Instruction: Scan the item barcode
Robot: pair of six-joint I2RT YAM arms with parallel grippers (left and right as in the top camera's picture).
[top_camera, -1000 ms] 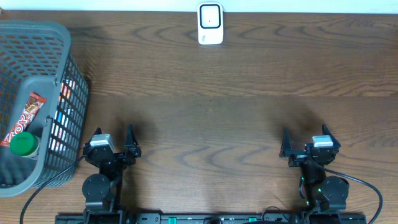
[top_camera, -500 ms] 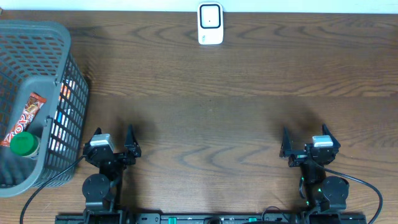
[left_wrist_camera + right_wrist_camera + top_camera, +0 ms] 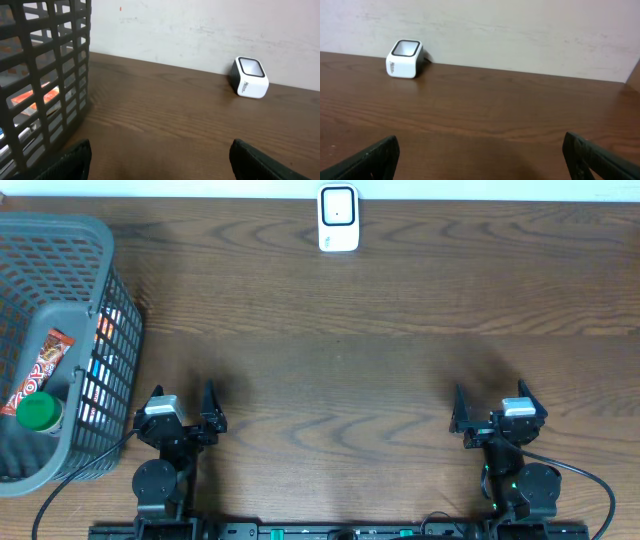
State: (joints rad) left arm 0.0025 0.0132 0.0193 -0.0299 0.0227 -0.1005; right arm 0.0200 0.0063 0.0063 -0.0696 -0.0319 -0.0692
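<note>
White scanner (image 3: 338, 218), label unreadable; left fingers (image 3: 70, 161) and right fingers (image 3: 370, 160) spread, empty.

The basket (image 3: 70, 222) is cut off by the overhead view's left edge, the packets (image 3: 98, 370) behind its mesh wall are only partly seen, and the print on the scanner (image 3: 250, 77) cannot be read.

Left hand (image 3: 183, 392) and right hand (image 3: 491, 392) are black, with pointed fingers (image 3: 209, 396) and grey tops. Black cables (image 3: 580, 469) loop off round black joints (image 3: 155, 478); green lights (image 3: 514, 485) dot the right one.
</note>
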